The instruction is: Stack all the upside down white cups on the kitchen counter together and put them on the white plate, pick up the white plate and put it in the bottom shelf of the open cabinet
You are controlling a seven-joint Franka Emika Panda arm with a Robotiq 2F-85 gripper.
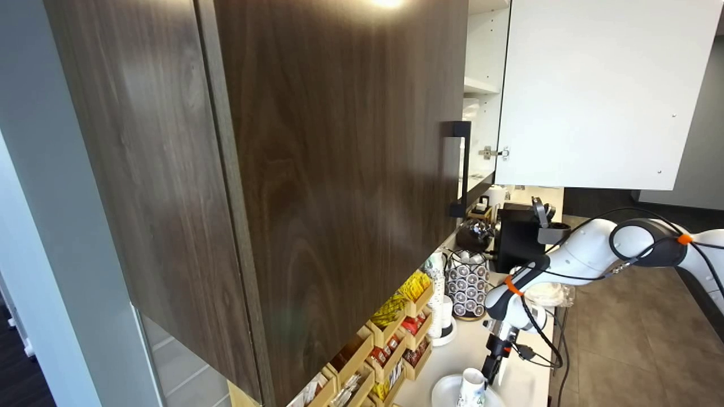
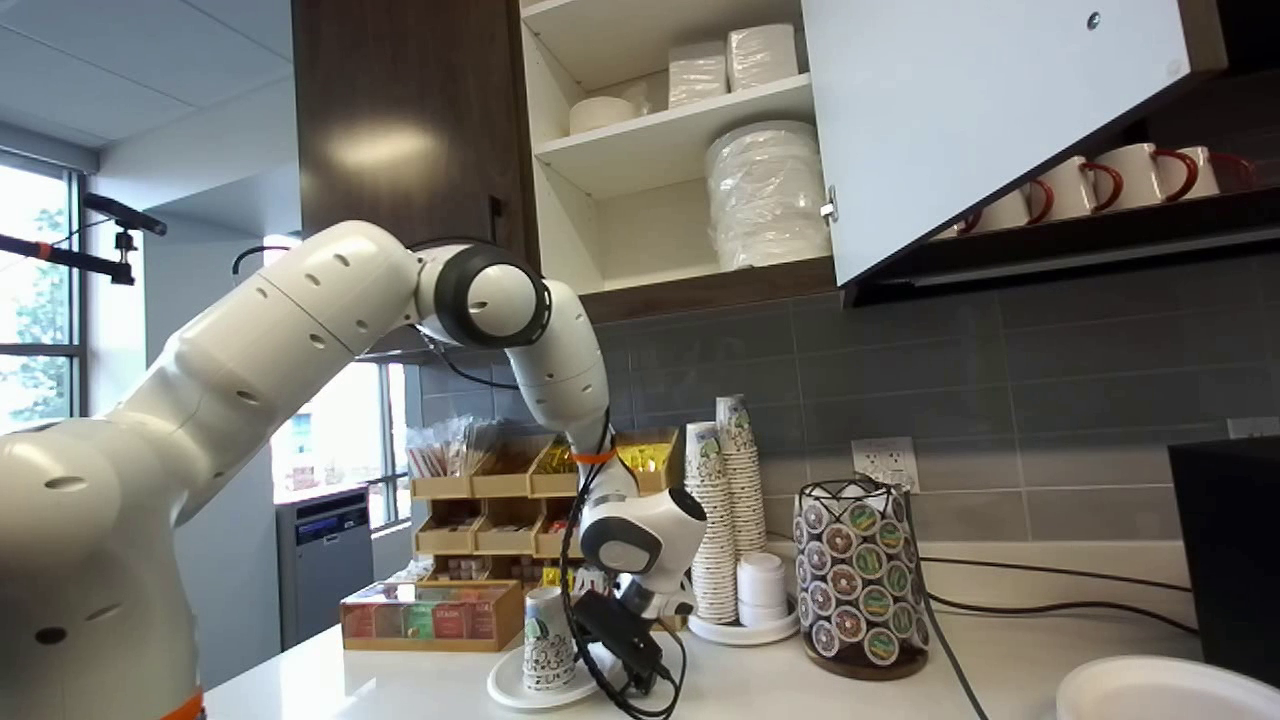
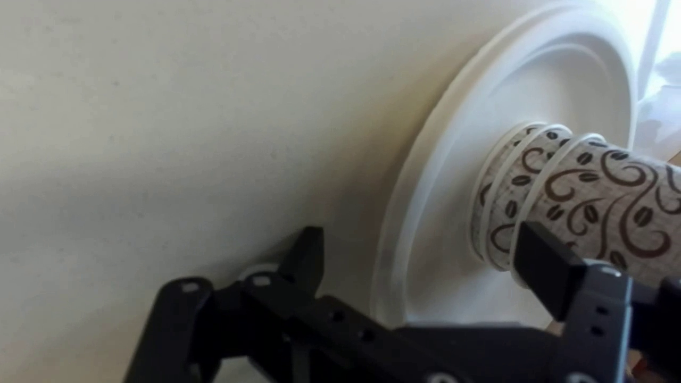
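A stack of upside-down patterned paper cups point(image 1: 472, 387) stands on the white plate point(image 1: 443, 393); the cups point(image 2: 548, 640) and plate point(image 2: 512, 690) show in both exterior views. My gripper point(image 1: 490, 373) is low beside the plate. In the wrist view the gripper point(image 3: 424, 255) is open, with the plate's rim point(image 3: 452, 103) between its fingers. One finger is over the counter point(image 3: 186, 106) outside the rim; the other is inside it, overlapping the cup stack point(image 3: 612, 197). I cannot tell whether it touches. Short plain white cups point(image 2: 762, 595) stand at the back. The open cabinet point(image 2: 650, 235) is above.
Tall paper-cup stacks point(image 2: 712, 540) and a coffee-pod holder point(image 2: 862, 580) stand behind the arm. A tea box point(image 2: 430, 617) and snack bins point(image 1: 390, 356) are near the plate. A wrapped white stack point(image 2: 768, 200) stands on the right of the cabinet's bottom shelf. Its door point(image 2: 990, 100) hangs open.
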